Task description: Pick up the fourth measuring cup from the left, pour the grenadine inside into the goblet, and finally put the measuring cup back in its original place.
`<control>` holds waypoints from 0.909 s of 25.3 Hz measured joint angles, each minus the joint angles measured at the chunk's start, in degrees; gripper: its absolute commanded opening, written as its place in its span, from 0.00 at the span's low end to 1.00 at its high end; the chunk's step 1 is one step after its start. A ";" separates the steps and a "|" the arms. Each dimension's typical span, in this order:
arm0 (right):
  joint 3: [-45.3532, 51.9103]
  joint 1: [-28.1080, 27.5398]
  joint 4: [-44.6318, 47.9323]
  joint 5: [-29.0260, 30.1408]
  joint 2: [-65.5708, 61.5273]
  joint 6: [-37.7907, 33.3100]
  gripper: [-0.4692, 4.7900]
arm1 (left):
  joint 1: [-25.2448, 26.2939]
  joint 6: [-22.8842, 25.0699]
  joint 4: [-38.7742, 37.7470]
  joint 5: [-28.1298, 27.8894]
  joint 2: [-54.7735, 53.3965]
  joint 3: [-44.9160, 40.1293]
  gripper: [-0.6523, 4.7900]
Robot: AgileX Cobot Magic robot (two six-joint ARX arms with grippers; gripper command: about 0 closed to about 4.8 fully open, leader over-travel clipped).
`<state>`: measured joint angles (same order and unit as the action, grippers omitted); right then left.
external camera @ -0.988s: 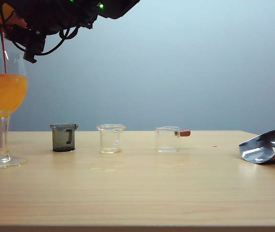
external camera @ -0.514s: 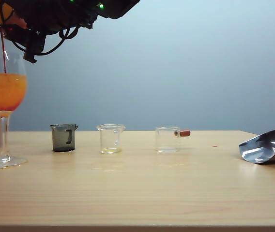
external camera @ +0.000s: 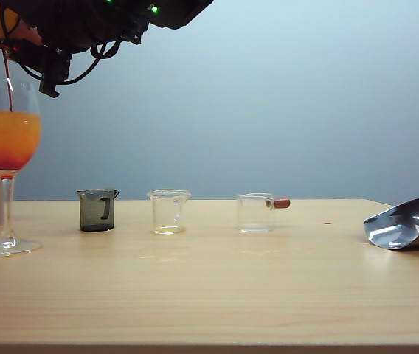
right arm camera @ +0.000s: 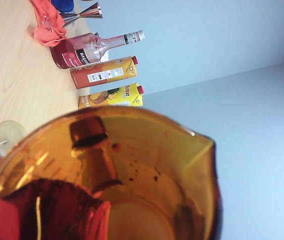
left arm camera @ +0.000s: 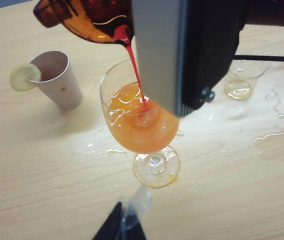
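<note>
Right gripper (external camera: 18,33) sits in the upper left of the exterior view, clamped on the fourth measuring cup (left arm camera: 84,20). The cup is tipped lip-down over the goblet (external camera: 7,147). The fingers themselves are mostly hidden behind the arm's black body, but the amber cup hangs in mid-air there and fills the right wrist view (right arm camera: 117,175).

The grenadine (left arm camera: 134,70) runs as a thin red stream from the cup's lip into the goblet bowl. In the exterior view a red layer (external camera: 4,161) lies at the bottom of the bowl, under the orange juice (external camera: 7,133). Red syrup also shows inside the cup in the right wrist view.

The goblet stands upright at the far left edge of the exterior view, foot on the table (external camera: 209,295).

Left gripper (left arm camera: 121,227): only dark fingertips show at the bottom edge of the left wrist view, above the table near the goblet's foot. They look close together and the gripper is shut; cannot tell whether something pale sits between them, so unclear if it holds anything.

Rest of the row, left to right in the exterior view, all upright and well apart:
- smoky grey cup (external camera: 97,210)
- clear cup (external camera: 169,212)
- clear cup with brown stub handle (external camera: 257,212)

Silver scoop (external camera: 409,223) lies at the right edge. Paper cup (left arm camera: 57,77) with a lemon slice (left arm camera: 24,76) on its rim stands just beside the goblet.
</note>
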<state>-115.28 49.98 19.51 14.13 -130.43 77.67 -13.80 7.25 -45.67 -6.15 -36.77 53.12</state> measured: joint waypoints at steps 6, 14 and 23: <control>0.00 0.00 0.02 -0.11 0.00 1.22 0.47 | 0.00 -0.02 0.00 0.00 0.00 0.00 0.11; 0.00 0.00 0.02 -0.13 0.00 4.96 0.47 | 0.00 0.00 0.00 0.00 0.00 0.00 0.11; 0.00 0.00 0.02 -0.02 0.00 9.05 0.47 | 0.00 0.00 0.00 0.00 0.00 0.00 0.12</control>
<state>-115.28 49.98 19.53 14.11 -130.43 86.72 -13.80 7.25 -45.67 -6.15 -36.77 53.12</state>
